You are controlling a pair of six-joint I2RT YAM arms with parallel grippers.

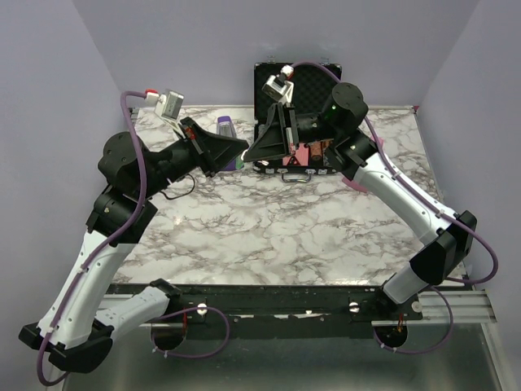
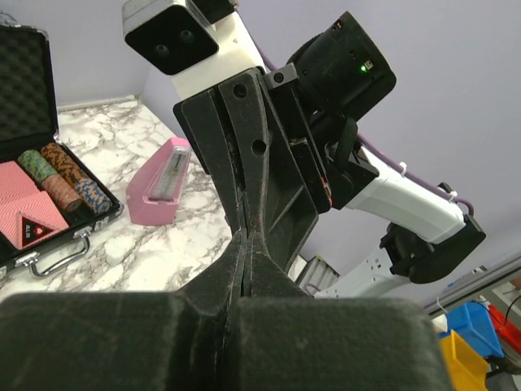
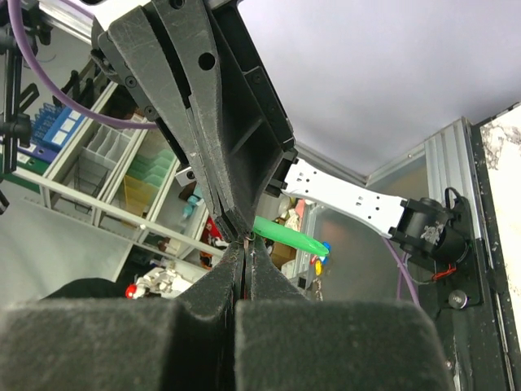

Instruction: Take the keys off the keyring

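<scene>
Left gripper (image 3: 234, 230) and right gripper (image 3: 244, 251) meet tip-to-tip, jaws pressed together; keyring (image 3: 289, 234) juts sideways from that junction; keys unseen.

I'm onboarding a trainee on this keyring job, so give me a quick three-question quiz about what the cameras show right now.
1. True or false: the left gripper and right gripper meet tip to tip.
2. In the right wrist view, what colour is the keyring tag poking out beside the meeting fingertips?
3. The poker-chip case is: A shut, B open, C lying upside down.
Key: 1 true; 2 green; 3 B.
</scene>
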